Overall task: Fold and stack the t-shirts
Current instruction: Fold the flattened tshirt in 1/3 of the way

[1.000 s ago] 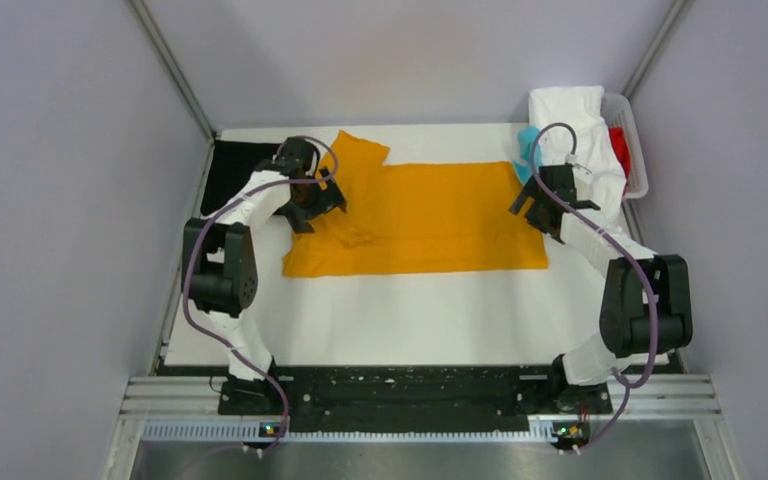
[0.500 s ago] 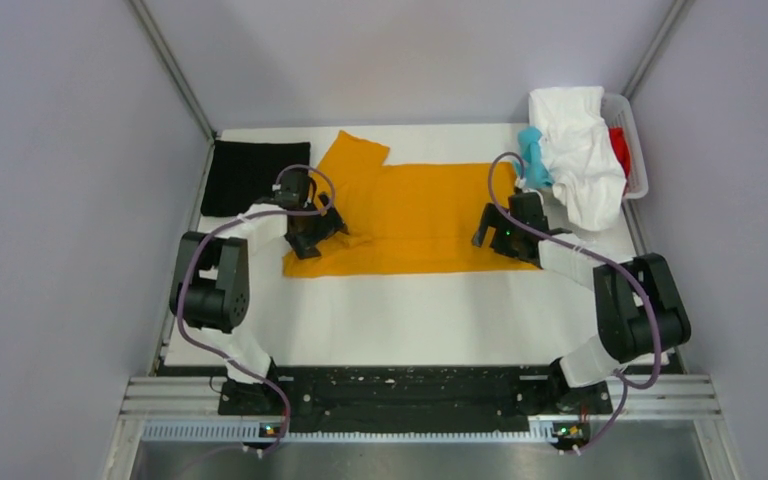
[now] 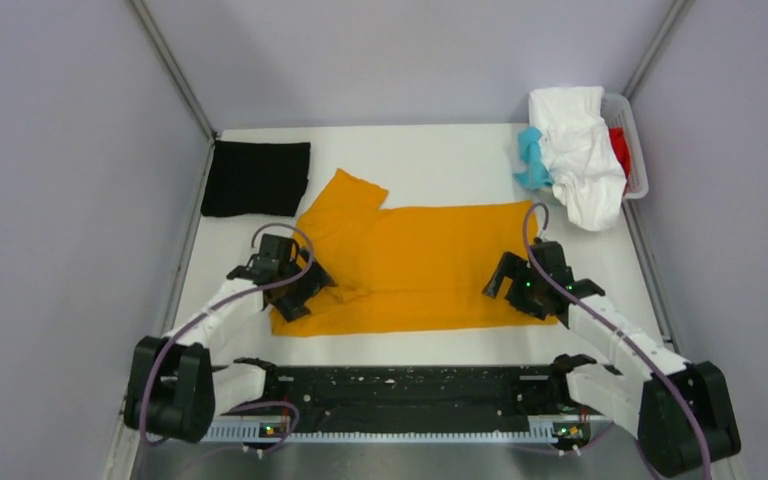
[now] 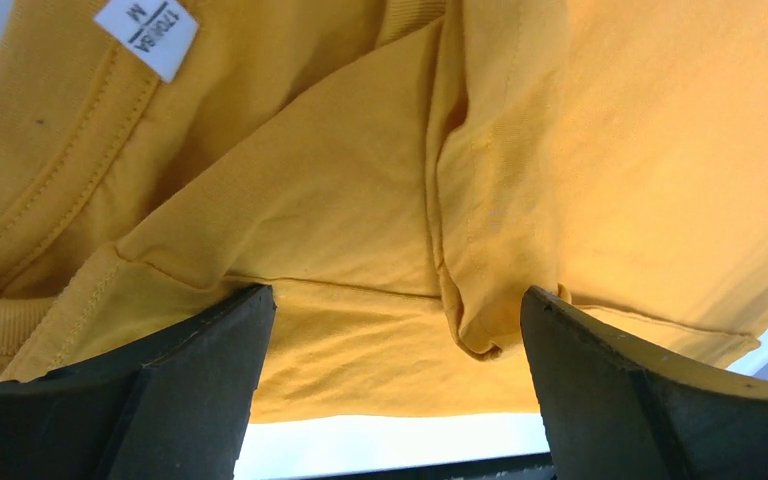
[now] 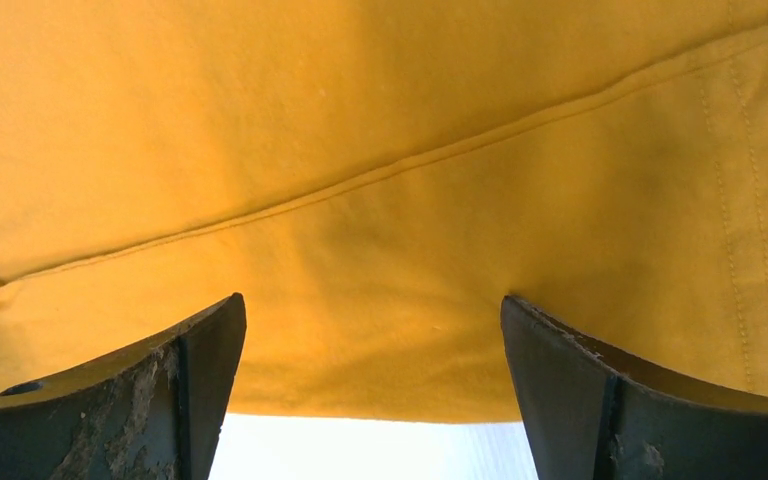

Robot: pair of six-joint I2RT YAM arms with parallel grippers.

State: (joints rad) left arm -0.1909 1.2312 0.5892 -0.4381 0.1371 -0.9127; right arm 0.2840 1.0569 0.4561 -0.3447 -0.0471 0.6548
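Black cloth first: the folded black t-shirt [image 3: 256, 178] lies at the far left corner, fully uncovered now that the left arm has pulled back from it. The left gripper [image 3: 298, 288] sits low over the collar end of the mustard-orange t-shirt [image 3: 430, 262], jaws wide apart, with bunched fabric between them but nothing pinched. That shirt lies mid-table, closer to the arms than a second ago. Both arms have drawn it toward the near edge, probably to make room for folding. The right gripper [image 3: 518, 286], jaws likewise spread, rests at the hem end. Far right, the white t-shirt [image 3: 580, 150], teal t-shirt [image 3: 532, 160] and red t-shirt [image 3: 620, 150] wait in the basket [image 3: 642, 185].
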